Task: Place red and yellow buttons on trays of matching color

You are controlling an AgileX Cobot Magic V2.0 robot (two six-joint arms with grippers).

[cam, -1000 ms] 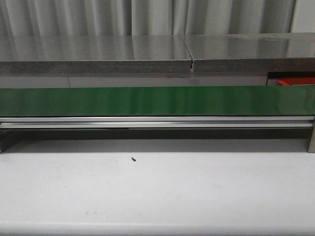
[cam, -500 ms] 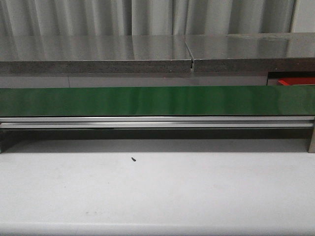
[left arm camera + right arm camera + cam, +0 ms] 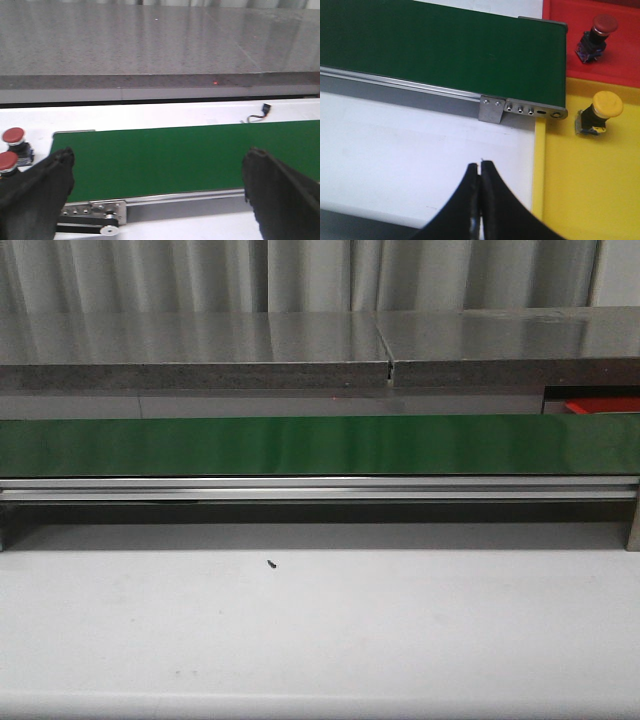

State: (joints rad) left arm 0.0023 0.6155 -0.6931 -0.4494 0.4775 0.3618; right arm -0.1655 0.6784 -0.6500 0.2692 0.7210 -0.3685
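In the right wrist view a red button (image 3: 596,35) stands on the red tray (image 3: 620,50) and a yellow button (image 3: 600,114) lies on the yellow tray (image 3: 590,190), both beside the end of the green belt (image 3: 440,45). My right gripper (image 3: 480,165) is shut and empty over the white table, short of the belt and beside the yellow tray. In the left wrist view two red buttons (image 3: 13,136) (image 3: 7,161) stand on the white surface off the belt's other end. My left gripper (image 3: 158,155) is wide open and empty high in front of the belt (image 3: 165,160). No gripper shows in the front view.
The green conveyor belt (image 3: 320,445) runs across the front view with an aluminium rail (image 3: 320,488) below it and a grey stone counter (image 3: 200,350) behind. A small dark speck (image 3: 271,563) lies on the white table (image 3: 320,630). A loose cable end (image 3: 257,114) lies behind the belt.
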